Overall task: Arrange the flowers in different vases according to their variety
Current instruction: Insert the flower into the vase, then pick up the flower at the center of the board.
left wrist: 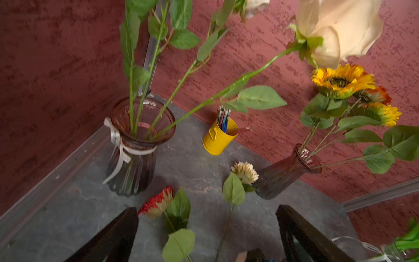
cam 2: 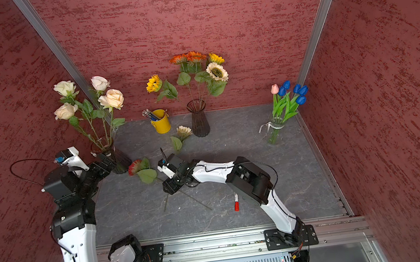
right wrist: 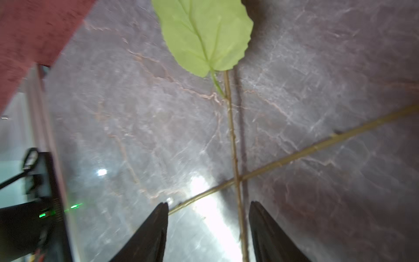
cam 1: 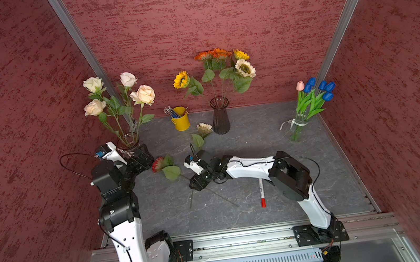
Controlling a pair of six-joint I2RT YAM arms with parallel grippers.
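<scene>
Only the right wrist view shows us the right jaws apart, a sunflower stem (right wrist: 233, 145) between them, not pinched. The left jaws gape wide, empty. In both top views the red sunflower (cam 1: 158, 163) (cam 2: 134, 167) lies mid-frame on the surface (cam 1: 260, 144).

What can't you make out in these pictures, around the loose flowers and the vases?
- Right wrist view: blurred; whether the right gripper touches the stem between its open jaws is unclear.
- Both top views: the right arm covers where the loose stems cross, and the marker's far end.
- A top view: the left arm hides the rose vase's base.
- Left wrist view: a rose cut off by the frame edge.
</scene>
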